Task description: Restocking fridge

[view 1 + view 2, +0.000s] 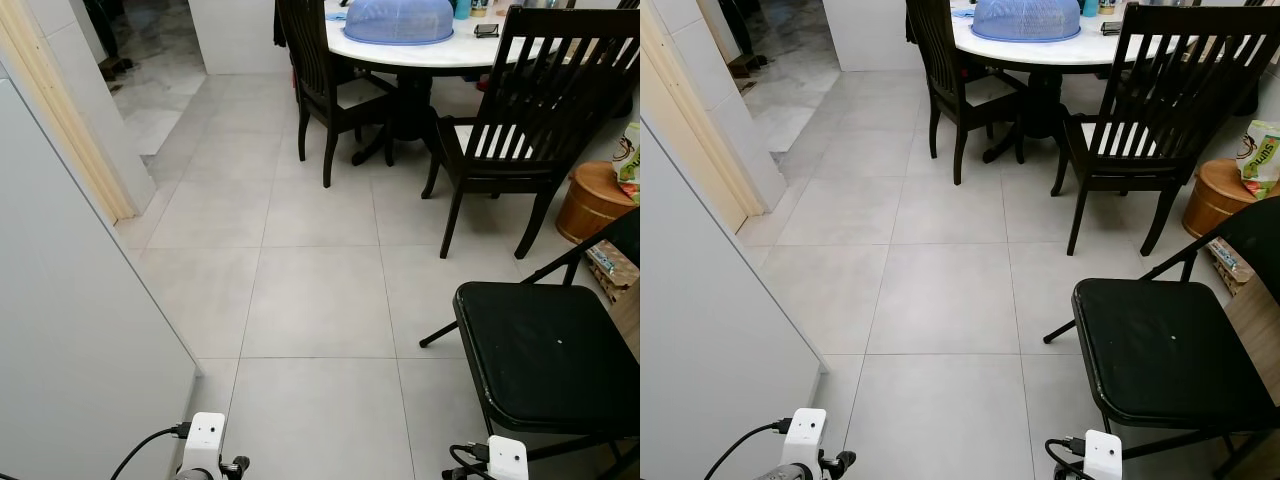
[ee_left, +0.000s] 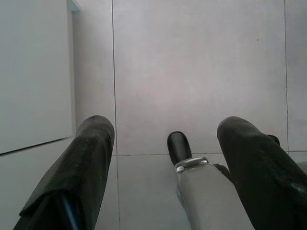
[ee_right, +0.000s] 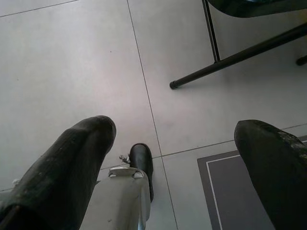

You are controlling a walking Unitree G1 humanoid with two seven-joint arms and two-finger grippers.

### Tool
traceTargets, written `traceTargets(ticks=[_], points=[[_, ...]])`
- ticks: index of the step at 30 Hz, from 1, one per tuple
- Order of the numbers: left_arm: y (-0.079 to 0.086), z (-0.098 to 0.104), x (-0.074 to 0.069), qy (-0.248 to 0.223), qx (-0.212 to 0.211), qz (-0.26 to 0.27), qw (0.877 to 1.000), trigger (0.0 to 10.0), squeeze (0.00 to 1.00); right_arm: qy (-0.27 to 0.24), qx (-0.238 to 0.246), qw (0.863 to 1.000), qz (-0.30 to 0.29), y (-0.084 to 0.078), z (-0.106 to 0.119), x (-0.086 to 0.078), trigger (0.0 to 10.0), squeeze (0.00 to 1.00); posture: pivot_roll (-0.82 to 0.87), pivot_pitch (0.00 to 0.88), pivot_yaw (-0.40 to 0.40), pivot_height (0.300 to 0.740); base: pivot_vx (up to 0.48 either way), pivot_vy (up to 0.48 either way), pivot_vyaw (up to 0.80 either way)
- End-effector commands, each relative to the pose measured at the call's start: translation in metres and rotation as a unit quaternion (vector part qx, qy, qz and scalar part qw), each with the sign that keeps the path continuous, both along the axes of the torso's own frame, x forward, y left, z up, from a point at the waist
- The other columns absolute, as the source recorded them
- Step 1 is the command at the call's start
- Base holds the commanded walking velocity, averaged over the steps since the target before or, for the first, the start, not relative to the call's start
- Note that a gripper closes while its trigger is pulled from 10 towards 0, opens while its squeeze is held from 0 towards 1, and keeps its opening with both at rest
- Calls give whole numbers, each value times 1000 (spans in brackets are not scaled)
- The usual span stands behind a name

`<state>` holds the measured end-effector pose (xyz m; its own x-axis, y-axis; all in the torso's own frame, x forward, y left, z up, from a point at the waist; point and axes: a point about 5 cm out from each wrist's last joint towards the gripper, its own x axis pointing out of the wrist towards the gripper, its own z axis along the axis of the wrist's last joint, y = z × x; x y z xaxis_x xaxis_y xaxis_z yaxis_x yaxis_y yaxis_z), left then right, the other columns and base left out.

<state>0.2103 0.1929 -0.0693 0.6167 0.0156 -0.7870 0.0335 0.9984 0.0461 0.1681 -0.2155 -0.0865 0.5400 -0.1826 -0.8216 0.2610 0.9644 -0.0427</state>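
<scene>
Left eye view gives us a grey tiled floor [image 1: 320, 290] stretching ahead, and a tall flat white panel [image 1: 70, 330] hard on the robot's left, which I judge to be the fridge side or door, though no handle or seam shows, so that's a guess. Nothing to restock is in sight near the robot; nothing is being carried either.

Left gripper [image 2: 163, 158] hangs low over the tiles, its two long black fingers [image 2: 91, 158] spread wide apart with nothing between them. Right gripper [image 3: 175, 158] is the same story, fingers splayed and empty, above the floor beside a dark grey mat with a pale border line [image 3: 235, 191].

Now the hazards. A black folding chair with a padded seat [image 1: 550, 350] sits close on the right, and its thin metal leg [image 3: 235, 60] runs across the floor near the right gripper; a turn to the right could catch that leg with an arm or a foot. The mat's edge could trip a step. The white panel is just beside the left arm, so a swing that way could knock it. Further on, dark wooden dining chairs [image 1: 520, 120] crowd a round white table [image 1: 440, 50] under a blue mesh food cover [image 1: 398, 20], narrowing the path.
</scene>
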Motion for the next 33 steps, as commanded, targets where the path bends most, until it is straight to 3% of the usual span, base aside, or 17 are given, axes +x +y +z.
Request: traceTargets(ticks=[1, 18, 20, 33], points=[[17, -14, -30, 54, -55, 139, 987, 10000, 0, -10, 50, 999, 17, -1, 20, 42, 10000, 0, 54, 0, -74, 740, 0, 0, 0], [18, -15, -33, 53, -55, 144, 987, 10000, 0, -14, 55, 998, 7, -3, 19, 40, 10000, 0, 43, 0, -68, 740, 0, 0, 0], [20, -17, -37, 55, -47, 137, 988, 10000, 0, -21, 61, 998, -1, -4, 19, 39, 10000, 0, 43, 0, -68, 740, 0, 0, 0], [21, -15, -34, 52, -36, 113, 992, 10000, 0, -20, 68, 997, -6, -3, 19, 40, 10000, 0, 48, 0, -58, 740, 0, 0, 0]])
